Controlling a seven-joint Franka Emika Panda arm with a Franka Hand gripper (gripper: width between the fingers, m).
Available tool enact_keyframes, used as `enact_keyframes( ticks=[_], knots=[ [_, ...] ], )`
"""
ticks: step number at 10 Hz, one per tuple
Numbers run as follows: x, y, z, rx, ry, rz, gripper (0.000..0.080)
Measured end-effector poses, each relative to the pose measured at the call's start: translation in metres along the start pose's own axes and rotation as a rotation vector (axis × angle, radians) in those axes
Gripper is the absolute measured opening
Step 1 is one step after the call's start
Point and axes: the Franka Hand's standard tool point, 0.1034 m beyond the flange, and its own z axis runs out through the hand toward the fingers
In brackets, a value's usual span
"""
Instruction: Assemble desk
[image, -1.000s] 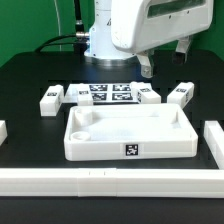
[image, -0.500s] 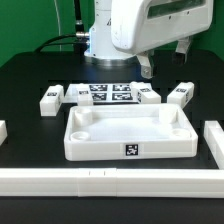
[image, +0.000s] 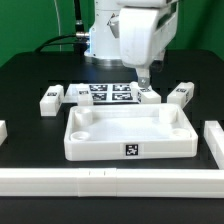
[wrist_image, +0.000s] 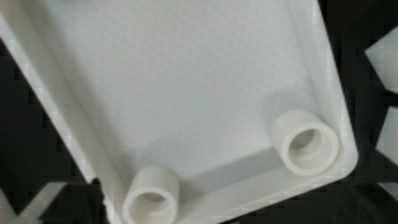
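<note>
One desk top (image: 100, 148) sits centre of the exterior view, hollow side up; loose legs (image: 50, 100) lie in a row just above it, beside the marker board (image: 108, 93); the gripper (image: 143, 80) hangs over that row, upper middle, jaws spread wide and empty. I judge the top stiff, light and slick; best pinched by its raised rim.

Plain white across the desk top (image: 100, 148), broken only by a black-and-white square tag (image: 131, 150) on its front wall. White too on the legs (image: 51, 99), with black-and-white tags. Black-and-white squares over the white marker board (image: 110, 93). Matte black for the counter (image: 30, 75). White on the border rails (image: 110, 180) and arm (image: 140, 35). In the wrist view, unmarked white inside the desk top against black.
</note>
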Motion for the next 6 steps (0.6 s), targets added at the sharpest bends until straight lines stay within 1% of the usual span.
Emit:
enact_keyframes(
  ticks=[1,4,5,6],
  knots=[
    [-0.0012,-0.0043,0.0048,0.012,-0.01,-0.014,0.0649],
    [-0.0012,-0.0034,0.005,0.011,-0.008,-0.008,0.0649],
    [-0.0019,-0.0018,0.0056,-0.006,0.001,-0.039,0.0649],
    [-0.0099,-0.0027,0.0107,-0.07,0.033,-0.128,0.0649]
  ],
)
